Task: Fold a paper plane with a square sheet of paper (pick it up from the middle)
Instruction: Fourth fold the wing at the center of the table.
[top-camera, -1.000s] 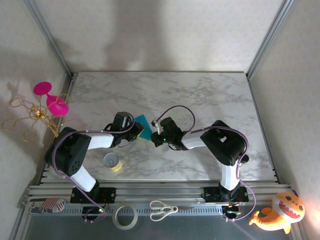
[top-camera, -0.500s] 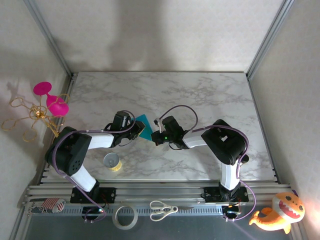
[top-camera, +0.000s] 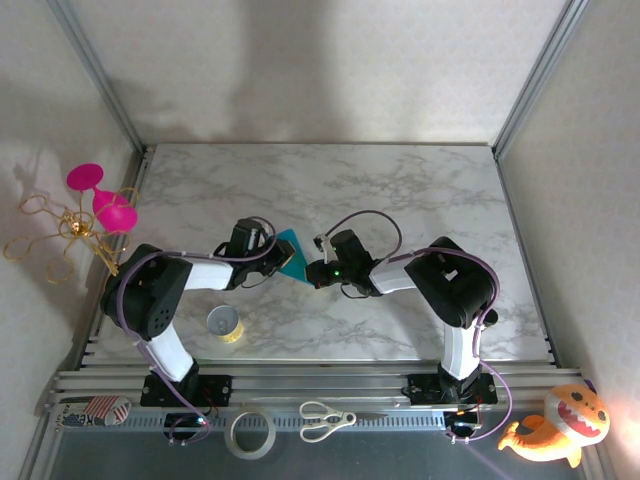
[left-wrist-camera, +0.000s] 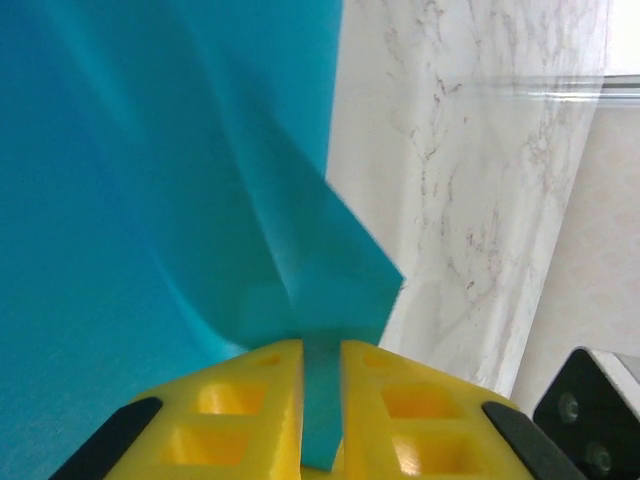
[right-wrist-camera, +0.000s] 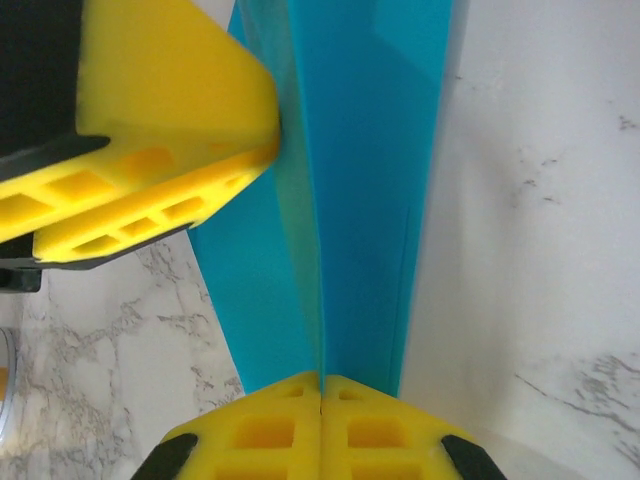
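Note:
The square sheet of paper (top-camera: 291, 246) is teal-blue, partly folded, and held off the marble table (top-camera: 420, 190) by my right gripper near the table's middle. My left gripper (top-camera: 277, 259) comes from the left; in the left wrist view its yellow fingers (left-wrist-camera: 240, 400) stand part open around a folded flap of the sheet (left-wrist-camera: 150, 180), which fills the narrow gap at the left gripper (left-wrist-camera: 321, 400). My right gripper (top-camera: 313, 273) comes from the right. In the right wrist view the right gripper (right-wrist-camera: 320, 410) is shut on a long centre crease of the sheet (right-wrist-camera: 360, 200), with the left gripper's fingers (right-wrist-camera: 150, 150) against the paper's far left side.
A small yellow can (top-camera: 225, 324) stands near the left arm's base. Scissors (top-camera: 322, 420) and a white tape ring (top-camera: 250, 434) lie on the front rail. Pink and gold ornaments (top-camera: 100, 205) sit off the left edge, an orange plush (top-camera: 555, 425) at the front right.
The left gripper's jaws have narrowed around the paper flap, and both grippers have shifted a little to the right with the sheet.

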